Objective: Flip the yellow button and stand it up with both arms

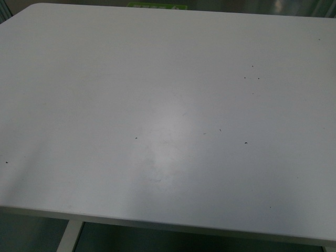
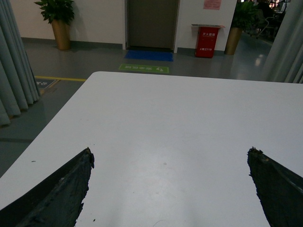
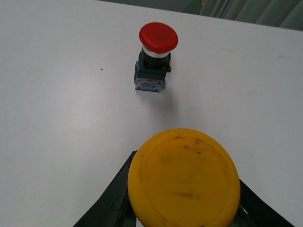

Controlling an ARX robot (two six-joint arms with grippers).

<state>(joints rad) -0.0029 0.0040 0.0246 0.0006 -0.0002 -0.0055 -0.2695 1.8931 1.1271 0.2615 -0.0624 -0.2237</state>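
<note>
In the right wrist view the yellow button [image 3: 183, 179] fills the space between the two black fingers [image 3: 111, 198], its round, scuffed yellow cap facing the camera and hiding its body. My right gripper [image 3: 184, 208] is shut on it above the white table [image 3: 57, 118]. In the left wrist view my left gripper [image 2: 170, 158] stands open, its two black fingertips [image 2: 78, 175] wide apart over bare white table with nothing between them. The front view shows only the white tabletop [image 1: 168, 115]; neither arm nor the yellow button appears there.
A red mushroom-cap button [image 3: 157, 40] on a black and bluish body stands upright on the table beyond the held one. The left wrist view shows the table's far edge [image 2: 189, 75], grey curtains [image 2: 16, 71], a red bin [image 2: 207, 40] and potted plants [image 2: 59, 19] on the floor.
</note>
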